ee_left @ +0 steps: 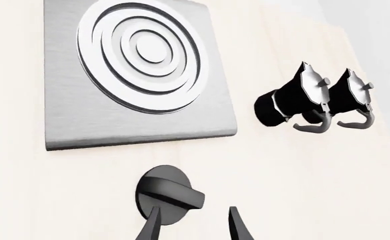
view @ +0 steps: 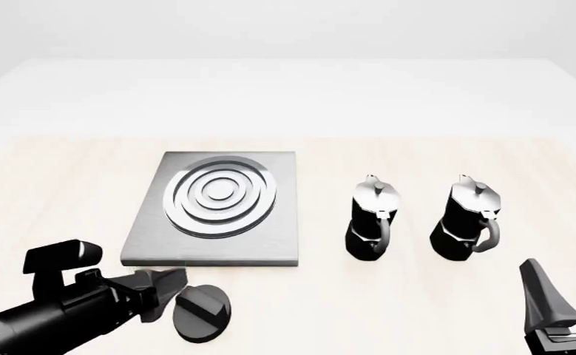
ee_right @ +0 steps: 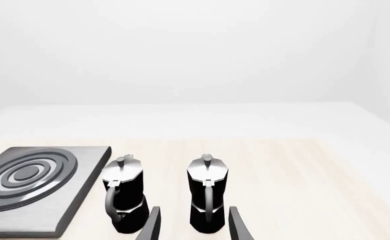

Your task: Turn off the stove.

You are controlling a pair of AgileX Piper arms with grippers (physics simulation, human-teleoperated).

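Knob [view: 201, 313] is sitting just in front of the stove [view: 214, 208], its raised bar lying directly ahead of the nearer left gripper [view: 172, 289], whose parted, empty fingers are straddling one end.

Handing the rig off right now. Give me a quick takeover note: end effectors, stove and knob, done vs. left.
Left end effector: open, low over the table, right beside the knob, one finger crossing the knob's edge in the left wrist view; not gripping its bar.
Right end effector: open, holding nothing, parked near the table's near right side, lined up with the right moka pot.
Stove plate: flat, nothing on it; knob sits just in front of its near edge. Left moka pot stands beside the plate.
Done: approach to the knob.
Left: close on the bar, turn it off.
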